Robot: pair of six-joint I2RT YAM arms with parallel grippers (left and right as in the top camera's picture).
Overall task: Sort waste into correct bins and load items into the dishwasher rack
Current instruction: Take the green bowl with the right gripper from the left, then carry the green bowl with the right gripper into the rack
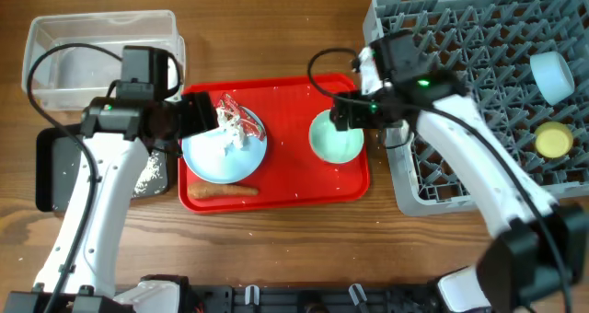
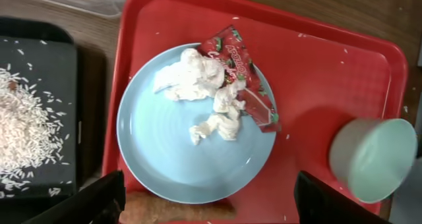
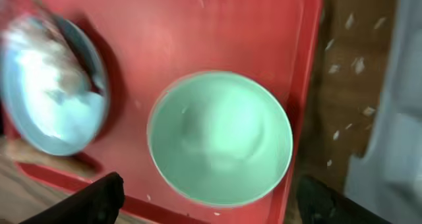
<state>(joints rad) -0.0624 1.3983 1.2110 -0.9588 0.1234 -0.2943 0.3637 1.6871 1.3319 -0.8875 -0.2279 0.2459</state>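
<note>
Wrappers (image 2: 224, 79) lie crumpled on the light-blue plate (image 2: 165, 145), right under my left claw (image 2: 211, 207), whose fingers stand wide apart and hold nothing. My right claw (image 3: 214, 207) is spread just as wide and empty above the pale-green bowl (image 3: 221, 138) on the red tray (image 3: 217, 26), near the dishwasher rack (image 1: 479, 64). Rice (image 2: 26, 125) sits in the black tray (image 2: 53, 53); the food stick (image 1: 221, 191) lies just beside the plate. The dangers, as I judge them: a pinch taken too deep could catch or drag the plate, and loose paper could drop short of the clear tub (image 1: 92, 37). The bowl's smooth wall may slip from my right fingers.
</note>
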